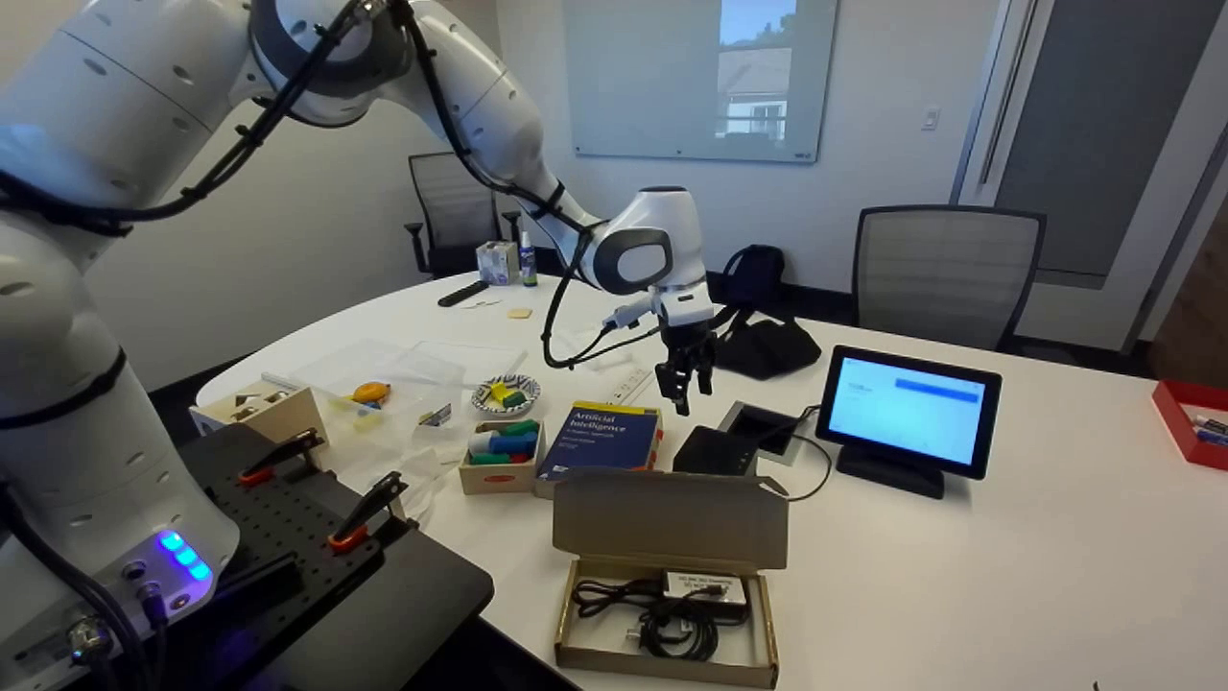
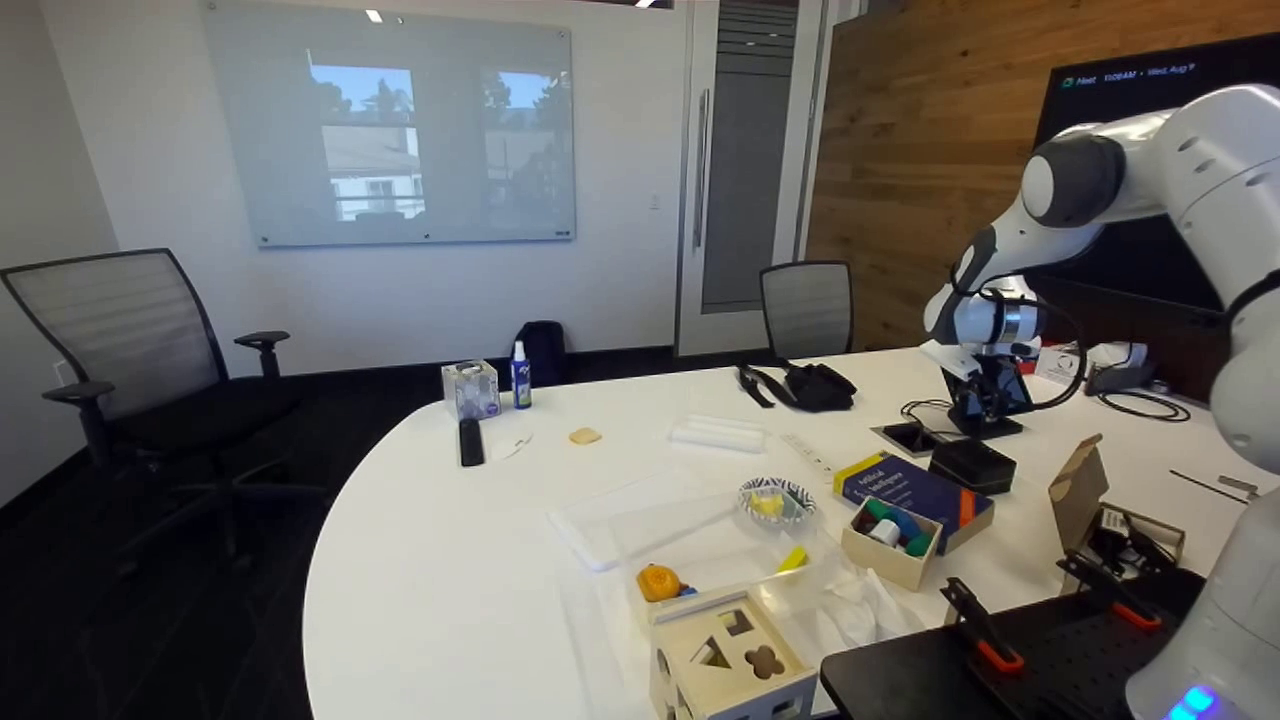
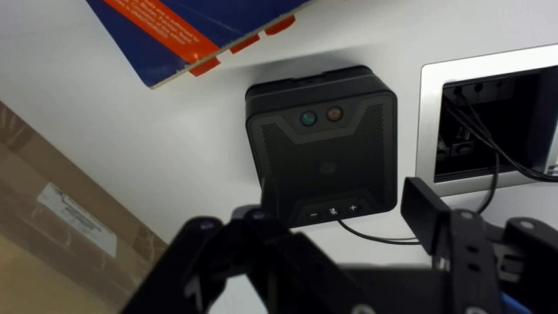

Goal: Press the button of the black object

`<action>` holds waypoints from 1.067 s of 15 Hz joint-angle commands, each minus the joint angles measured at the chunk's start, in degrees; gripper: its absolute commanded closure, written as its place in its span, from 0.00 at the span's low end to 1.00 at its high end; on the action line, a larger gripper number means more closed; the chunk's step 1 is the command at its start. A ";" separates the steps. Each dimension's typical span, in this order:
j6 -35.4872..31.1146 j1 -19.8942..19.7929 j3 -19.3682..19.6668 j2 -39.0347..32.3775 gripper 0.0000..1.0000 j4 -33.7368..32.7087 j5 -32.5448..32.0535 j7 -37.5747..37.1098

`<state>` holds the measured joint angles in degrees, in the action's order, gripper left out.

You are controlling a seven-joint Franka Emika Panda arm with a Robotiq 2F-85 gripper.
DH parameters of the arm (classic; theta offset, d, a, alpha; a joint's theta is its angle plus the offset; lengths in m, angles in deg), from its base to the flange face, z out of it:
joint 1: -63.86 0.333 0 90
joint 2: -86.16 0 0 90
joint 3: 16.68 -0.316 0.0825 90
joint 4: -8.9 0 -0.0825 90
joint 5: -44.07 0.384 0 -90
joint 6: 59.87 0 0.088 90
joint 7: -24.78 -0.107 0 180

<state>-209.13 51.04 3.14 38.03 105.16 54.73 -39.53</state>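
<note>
The black device (image 3: 327, 161) rests on the bench (image 1: 1055, 537) just beside the cable well (image 3: 429, 131) and near the blue book (image 1: 600, 441) — probably so that the cable (image 3: 379, 239) at its edge has a short run. Its buttons (image 3: 333, 211) face upward, which should suit a press from above; which one is wanted I cannot say. The end effector (image 3: 344, 203) hangs above it pointing down, fingers (image 3: 425, 213) spread well apart, holding nothing and apparently touching nothing — likely poised for lining up. With that gap, a single fingertip would probably have to press.
</note>
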 commanded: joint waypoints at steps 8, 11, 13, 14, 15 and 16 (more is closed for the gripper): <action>2.04 -1.63 1.29 -9.54 1.00 -9.79 0.29 -2.81; 1.96 -1.62 1.31 -11.76 1.00 -12.10 0.24 -3.63; 2.35 -1.63 1.51 -13.08 1.00 -13.71 0.16 -4.51; 2.49 -1.68 1.53 -13.62 1.00 -14.40 0.11 -4.64; 2.61 -1.70 1.62 -14.20 1.00 -15.09 0.02 -4.74; 2.59 -1.75 1.63 -14.70 1.00 -15.59 0.00 -4.75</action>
<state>-208.86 49.15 4.10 25.25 92.99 54.78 -42.22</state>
